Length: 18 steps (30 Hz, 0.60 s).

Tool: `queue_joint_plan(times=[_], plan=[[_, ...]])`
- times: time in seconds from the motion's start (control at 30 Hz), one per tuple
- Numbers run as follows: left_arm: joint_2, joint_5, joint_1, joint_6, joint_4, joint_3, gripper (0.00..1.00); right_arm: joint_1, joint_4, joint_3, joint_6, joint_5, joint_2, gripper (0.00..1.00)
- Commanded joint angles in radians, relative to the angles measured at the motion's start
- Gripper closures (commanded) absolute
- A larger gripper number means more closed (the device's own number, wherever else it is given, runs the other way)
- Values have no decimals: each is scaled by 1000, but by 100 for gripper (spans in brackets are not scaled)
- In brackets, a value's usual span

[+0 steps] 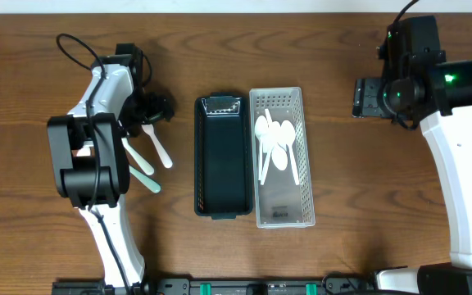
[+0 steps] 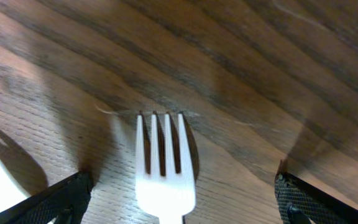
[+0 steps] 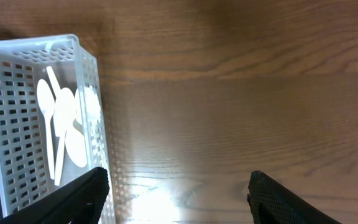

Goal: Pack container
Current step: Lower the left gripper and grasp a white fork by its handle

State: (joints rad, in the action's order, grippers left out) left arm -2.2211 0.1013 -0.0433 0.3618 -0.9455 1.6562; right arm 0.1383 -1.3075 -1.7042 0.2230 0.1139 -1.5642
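A white plastic fork (image 2: 164, 169) is seen lying flat on the wooden worktop (image 1: 318, 33), tines up in the left wrist view. It is straddled by the left tool (image 2: 184, 180), whose jaws are spread wide and held clear of it on both sides. In the overhead view this fork (image 1: 161, 150) is flanked by pale green cutlery pieces (image 1: 142, 170), which lie just beside it under the left arm and crowd that side. The left tool (image 1: 154, 110) is placed near the fork's upper end.

The black container (image 1: 222, 156) is set at the middle of the worktop, touching or nearly touching a white perforated basket (image 1: 300, 156) on its right. White plastic spoons (image 1: 275, 146) are piled inside the basket (image 3: 17, 124).

The right tool (image 3: 179, 177) is also held open, gripping nothing, over bare wood to the right of the basket. Open worktop is left between the fork and the container, and along the far edge.
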Motion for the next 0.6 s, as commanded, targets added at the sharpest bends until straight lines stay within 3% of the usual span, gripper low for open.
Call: queue_joint_plan(times=[0.0, 0.23, 0.37, 0.5, 0.57], plan=[[-24, 4, 0, -13, -6, -1, 4, -7, -2, 9, -19, 14, -7, 25], [-24, 4, 0, -9, -26, -1, 7, -7, -2, 9, -19, 14, -7, 24], [-24, 4, 0, -9, -33, -1, 19, -7, -2, 9, -19, 14, -7, 24], [-24, 4, 0, -9, -34, -1, 40, -7, -2, 9, -19, 14, -7, 24], [-24, 4, 0, -9, -36, -1, 43, -7, -2, 9, -19, 14, -7, 24]])
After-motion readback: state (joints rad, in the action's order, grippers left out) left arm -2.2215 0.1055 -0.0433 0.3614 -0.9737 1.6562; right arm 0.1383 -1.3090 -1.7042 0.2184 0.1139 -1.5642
